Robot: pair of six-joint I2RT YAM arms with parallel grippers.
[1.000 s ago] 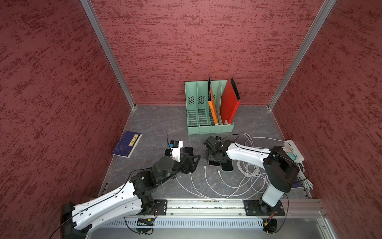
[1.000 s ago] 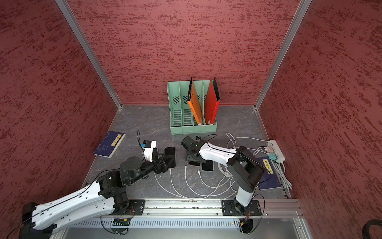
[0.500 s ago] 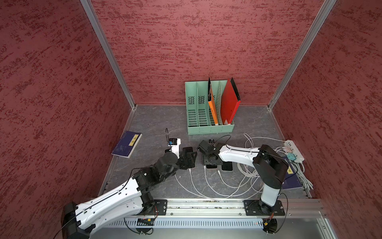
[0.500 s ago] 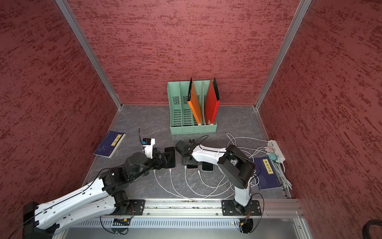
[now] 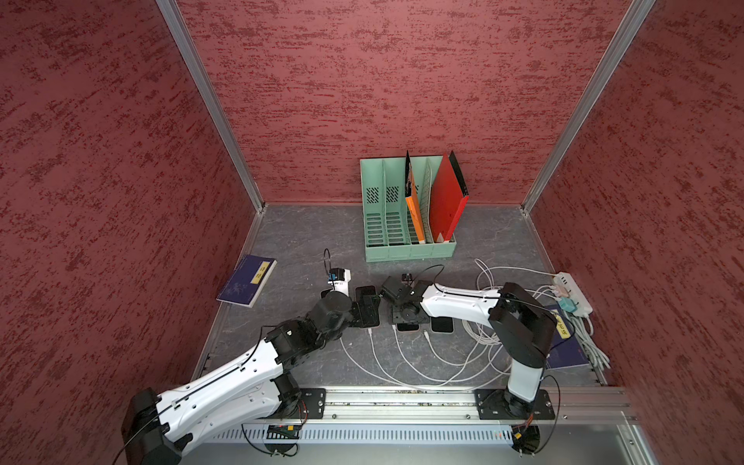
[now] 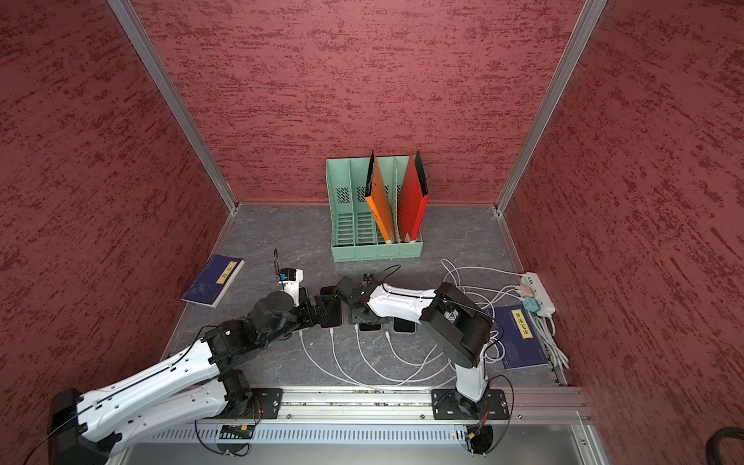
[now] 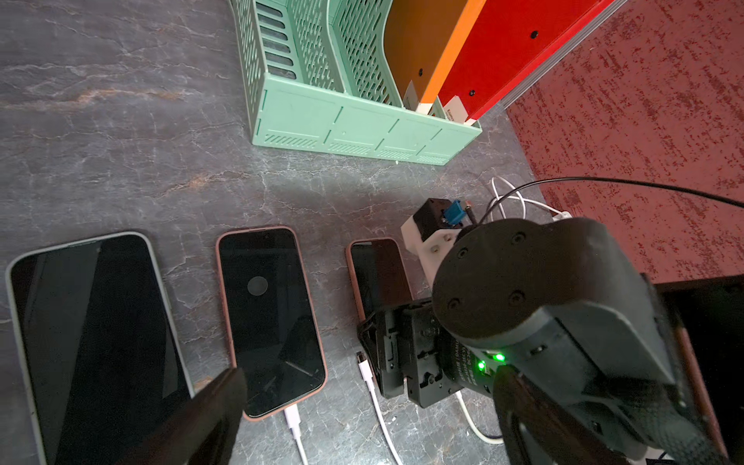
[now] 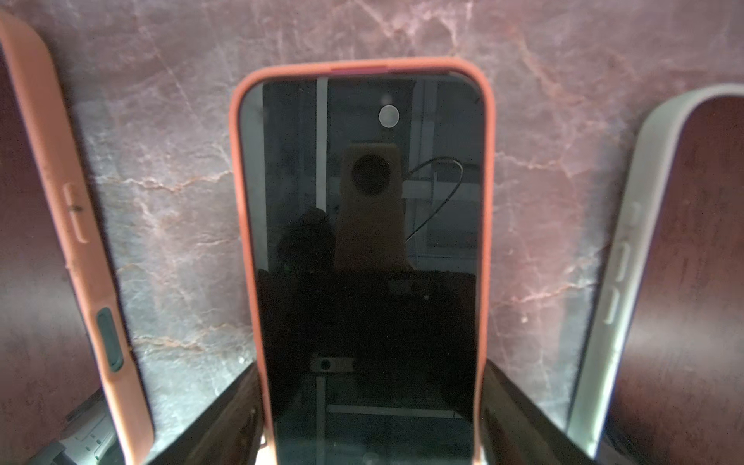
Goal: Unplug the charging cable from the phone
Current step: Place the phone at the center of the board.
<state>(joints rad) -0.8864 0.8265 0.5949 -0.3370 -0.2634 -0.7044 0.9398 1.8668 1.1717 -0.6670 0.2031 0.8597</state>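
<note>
Phones (image 6: 404,327) lie face up in a row on the dark marbled surface (image 5: 306,241), their near ends toward the robot. The task's phone is the left pink-cased phone (image 7: 269,318), second in the row from the left. The white charging cable (image 7: 292,416) is plugged into its near end. The left claw (image 5: 367,311) hangs over this phone with its jaws spread wide — one dark finger (image 7: 209,418) shows beside the phone's near left corner — and it grips nothing. Just left of it lies a pale-cased phone (image 7: 92,342).

The right claw (image 8: 373,364) is low over the near end of the right pink-cased phone (image 8: 362,201), the next one to the right. Its jaws are wide too, with a finger on each side of the case; whether they touch the case cannot be told. A loose cable connector (image 7: 365,370) rests on the surface just beside that claw, joined to no phone. Whether anything is plugged into the right pink-cased phone is hidden by the claw.

Far behind the row stands a green file rack (image 5: 408,251) holding an orange folder (image 5: 414,213) and a red folder (image 5: 445,205). A blue notebook (image 5: 247,282) lies at the left edge of the surface. A white power strip (image 5: 573,292) lies at the right edge, and a tangle of white cables (image 5: 477,338) spreads from there along the near side toward the phones.
</note>
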